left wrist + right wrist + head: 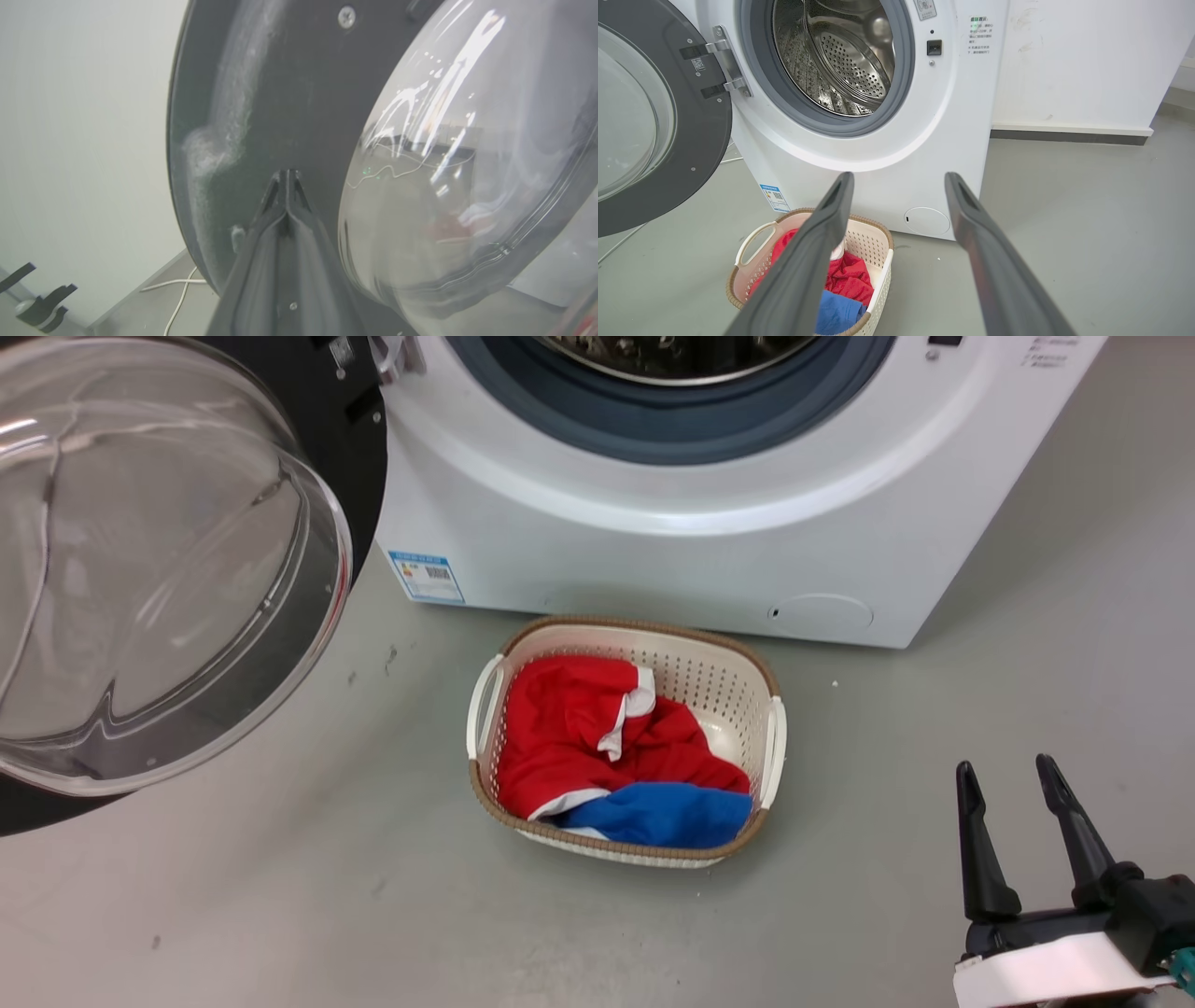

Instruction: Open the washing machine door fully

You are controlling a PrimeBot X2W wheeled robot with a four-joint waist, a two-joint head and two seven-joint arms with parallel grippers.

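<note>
Swinging wide at the head view's upper left, the washing machine door [168, 569] is being faced by the left end effector [287, 176], its fingers pinched together on nothing and its tips at the dark inner rim. The right end effector [1005, 765] is being held spread and empty at lower right, near the laundry basket [724, 695] before the washing machine [653, 551].

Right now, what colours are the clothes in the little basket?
The clothes are red with white trim, plus blue; clearest in the head view.

Free floor [280, 877] around basket [719, 686] before washing machine [653, 560]
</note>
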